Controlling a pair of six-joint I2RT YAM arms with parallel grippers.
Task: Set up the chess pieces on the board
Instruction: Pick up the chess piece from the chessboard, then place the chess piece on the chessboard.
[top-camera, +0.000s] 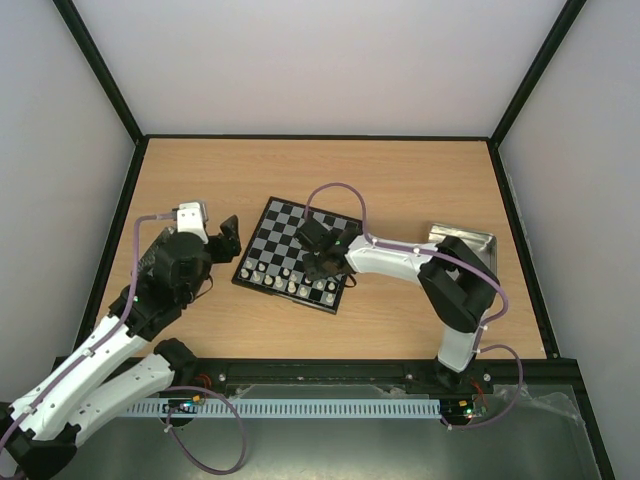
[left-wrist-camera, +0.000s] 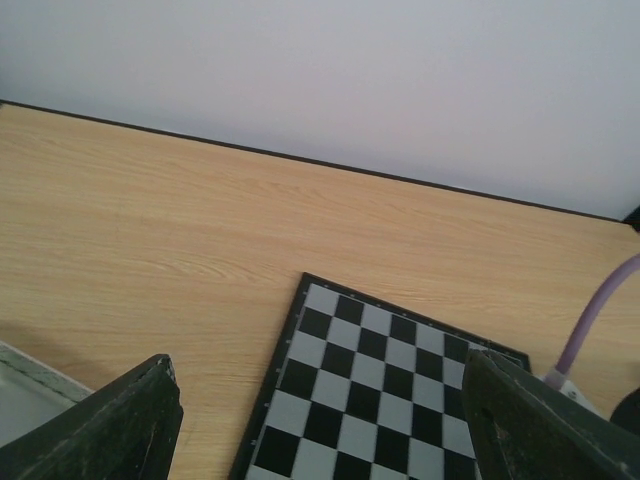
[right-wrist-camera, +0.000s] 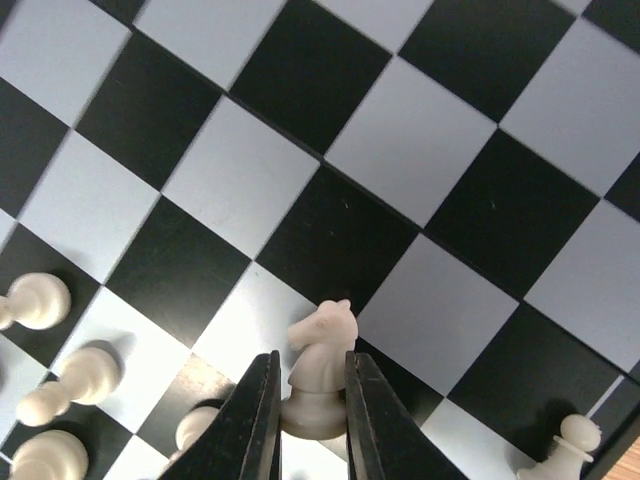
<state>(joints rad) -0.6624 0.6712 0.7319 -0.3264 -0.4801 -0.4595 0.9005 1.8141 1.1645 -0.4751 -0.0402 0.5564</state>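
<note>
The board (top-camera: 300, 250) with black and pale grey chequers lies mid-table; several cream-white chess pieces (top-camera: 290, 281) stand along its near edge. My right gripper (top-camera: 322, 262) hangs over the board's near right part, shut on a cream-white knight (right-wrist-camera: 320, 370) pinched between its fingers (right-wrist-camera: 258, 420). Pawns (right-wrist-camera: 35, 300) stand at the left and one (right-wrist-camera: 570, 445) at the lower right in the right wrist view. My left gripper (top-camera: 230, 240) is open and empty just left of the board (left-wrist-camera: 380, 390). No black figures show.
A silver metal tray (top-camera: 465, 243) lies at the right behind the right arm. Another tray's corner (left-wrist-camera: 25, 390) shows at the lower left of the left wrist view. Black frame rails border the table on all sides.
</note>
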